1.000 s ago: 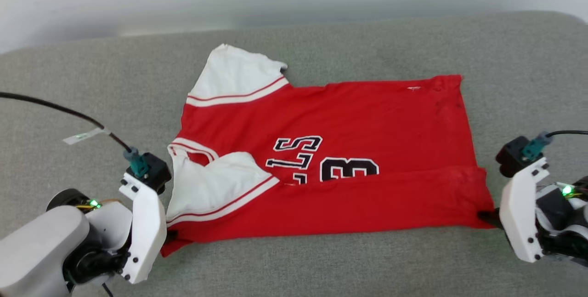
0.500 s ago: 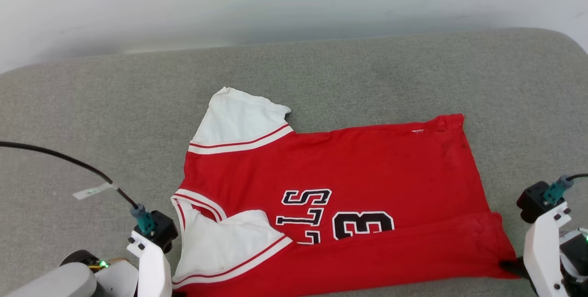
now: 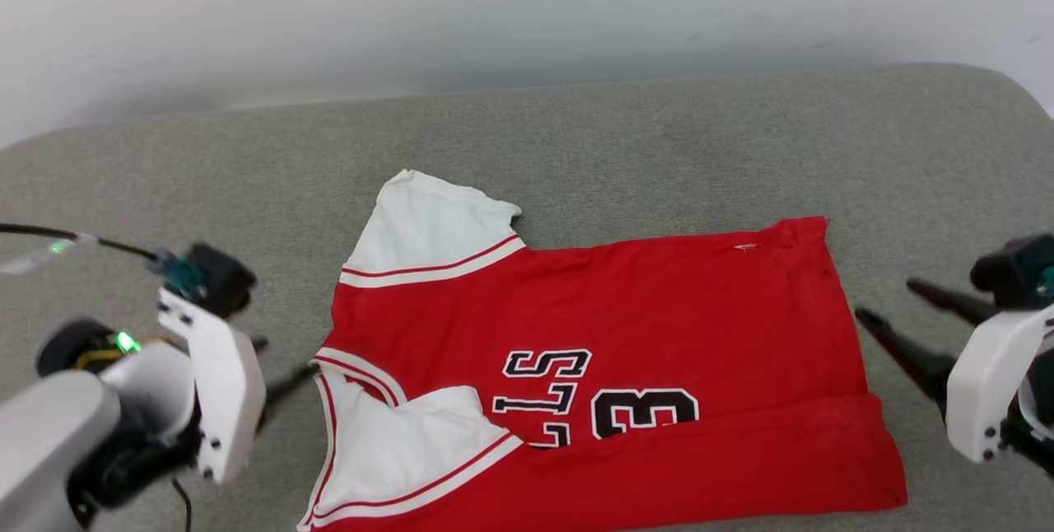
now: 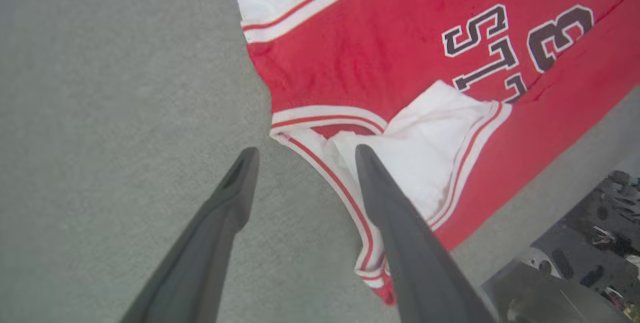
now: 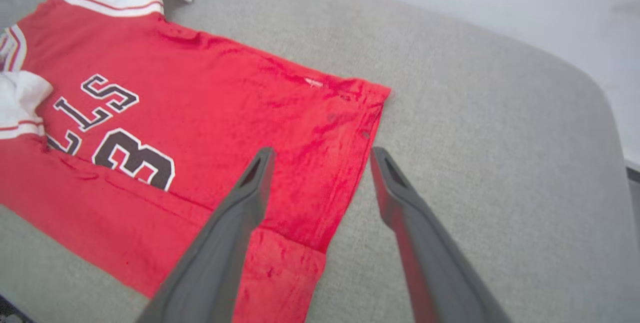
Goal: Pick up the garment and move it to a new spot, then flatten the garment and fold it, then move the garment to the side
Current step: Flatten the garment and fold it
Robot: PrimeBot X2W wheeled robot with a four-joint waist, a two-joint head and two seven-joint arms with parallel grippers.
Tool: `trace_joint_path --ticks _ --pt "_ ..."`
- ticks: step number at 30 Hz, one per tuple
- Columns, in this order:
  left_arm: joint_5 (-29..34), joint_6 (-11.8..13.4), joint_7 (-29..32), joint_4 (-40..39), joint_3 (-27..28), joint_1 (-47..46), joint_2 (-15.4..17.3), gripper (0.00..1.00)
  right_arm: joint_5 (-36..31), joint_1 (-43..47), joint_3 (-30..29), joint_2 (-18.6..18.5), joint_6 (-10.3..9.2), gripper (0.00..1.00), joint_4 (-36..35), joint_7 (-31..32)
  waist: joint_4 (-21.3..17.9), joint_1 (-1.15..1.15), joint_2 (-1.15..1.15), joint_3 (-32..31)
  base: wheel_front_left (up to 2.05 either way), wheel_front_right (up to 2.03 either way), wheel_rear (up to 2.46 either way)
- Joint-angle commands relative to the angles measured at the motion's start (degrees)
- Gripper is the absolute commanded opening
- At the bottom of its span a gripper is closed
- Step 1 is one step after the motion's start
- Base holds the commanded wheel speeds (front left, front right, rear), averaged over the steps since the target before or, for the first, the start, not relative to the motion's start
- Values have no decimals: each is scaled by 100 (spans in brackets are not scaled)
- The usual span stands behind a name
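Red jersey cloth first: in the head view you've got the garment (image 3: 593,326) lying flat on the grey padded surface (image 3: 659,145), with the collar toward the robot's left and the hem toward its right. The near long edge is lapped over the front and hides the bottom of the lettering. The near white sleeve (image 3: 395,450) is tucked on top, which reads as the first lengthwise fold done. The left gripper (image 3: 280,367) sits off the collar end and the right gripper (image 3: 885,301) off the hem end, one per end, where you'd carry a long fold from. The left one is blurred; it's probably clear of the cloth.

Left wrist view: jaws spread, nothing between them, collar trim (image 4: 325,113) just past the tips.

Right wrist view: jaws spread and empty, one finger over cloth, one over bare surface.

The far sleeve (image 3: 428,223) sticks out unfolded and is likely your next grab.
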Motion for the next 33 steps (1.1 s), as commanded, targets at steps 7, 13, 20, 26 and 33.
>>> trace_joint_path --ticks 7,13,20,26,33 --pt "528 187 -610 435 417 -764 -291 100 -1335 214 -1367 1102 -4 100 -394 -1620 -194 0 0 180 0 0 0" --pt "677 57 -729 985 631 -1460 -574 100 -2251 673 -2254 2041 -4 100 -949 -2515 -390 0 0 546 0 0 0" --pt "722 -176 -328 1602 762 -2466 -832 100 -2700 1155 -2824 2850 -4 100 -1601 -2915 -599 0 0 1161 0 0 0" --pt "662 -439 752 2029 565 -3299 -946 100 -2849 1161 -2806 3111 -4 100 -1838 -2931 -803 0 0 1691 0 0 0" --pt "473 -594 2238 2271 235 -3962 -1057 100 -2888 907 -2719 3141 -4 100 -1813 -2956 -953 0 0 2197 0 0 0"
